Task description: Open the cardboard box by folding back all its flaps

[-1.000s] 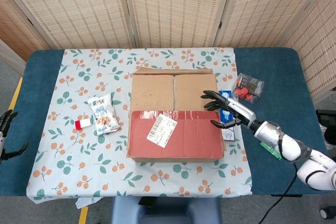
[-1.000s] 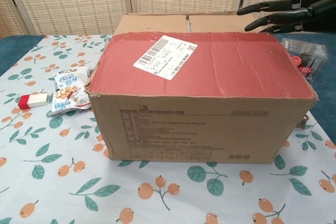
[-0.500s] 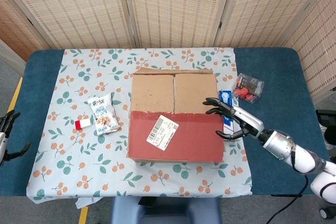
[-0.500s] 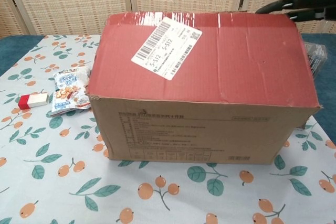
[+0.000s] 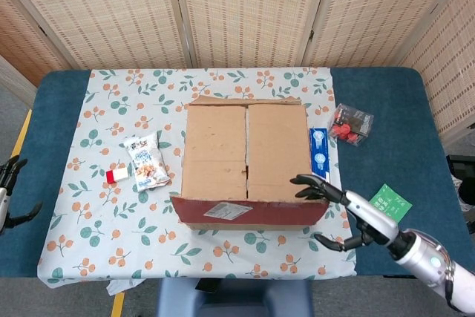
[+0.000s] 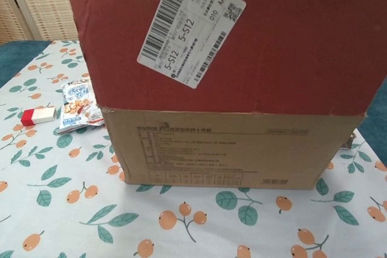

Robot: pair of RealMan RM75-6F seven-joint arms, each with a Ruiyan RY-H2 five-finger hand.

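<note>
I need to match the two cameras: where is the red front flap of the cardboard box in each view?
Head view: the red front flap shows as a thin strip on the box's near edge.
Chest view: it fills the upper frame, standing up.
Shared landmark: the white barcode label on that flap.

The brown cardboard box (image 5: 246, 161) sits mid-surface. Its near red-taped flap (image 6: 230, 34), bearing a barcode label (image 6: 190, 25), stands raised upright; two inner flaps (image 5: 245, 150) lie closed.
</note>
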